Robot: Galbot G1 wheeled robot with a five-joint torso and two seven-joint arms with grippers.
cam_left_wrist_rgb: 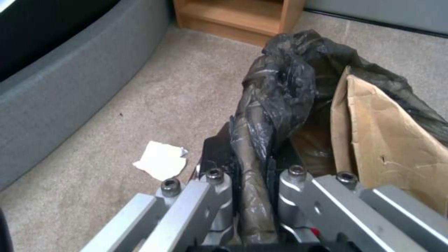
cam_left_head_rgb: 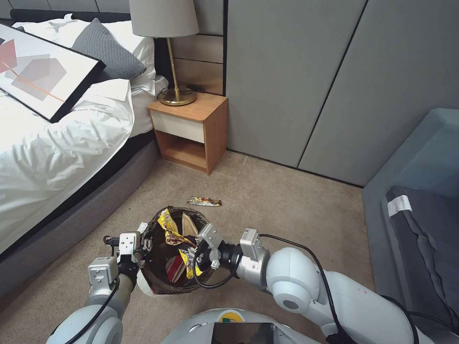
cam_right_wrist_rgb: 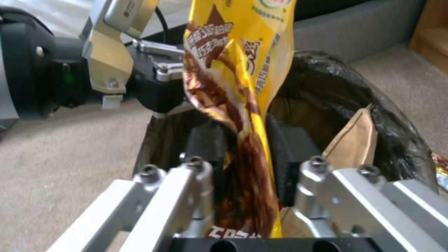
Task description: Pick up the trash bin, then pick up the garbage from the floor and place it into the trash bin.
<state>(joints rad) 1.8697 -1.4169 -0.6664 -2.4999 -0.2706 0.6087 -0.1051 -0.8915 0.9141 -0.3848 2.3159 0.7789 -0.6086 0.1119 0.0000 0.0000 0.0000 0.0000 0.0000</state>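
Underfoot, beige carpet (cam_left_head_rgb: pixel 267 191) runs from the grey-based bed (cam_left_head_rgb: pixel 57 157) to grey wall panels (cam_left_head_rgb: pixel 306 81), with one wooden nightstand (cam_left_head_rgb: pixel 191 131) carrying one brass lamp (cam_left_head_rgb: pixel 174 52) beside the bed, and one framed picture (cam_left_head_rgb: pixel 38 71) lying on the white duvet. The trash bin (cam_left_head_rgb: pixel 158 282), lined with a dark bag, is held off the carpet in front of the nightstand. The left gripper (cam_left_wrist_rgb: pixel 250 168) is pinched on the liner at the bin's rim. The right gripper (cam_right_wrist_rgb: pixel 245 154) is letting go of one yellow snack wrapper (cam_right_wrist_rgb: pixel 243 52) over the bin's mouth. One brown paper bag (cam_left_wrist_rgb: pixel 392 147) stands inside the bin. One more wrapper (cam_left_head_rgb: pixel 204 201) lies on the carpet between bin and nightstand; one white tissue scrap (cam_left_wrist_rgb: pixel 161 161) lies just beside the bin.
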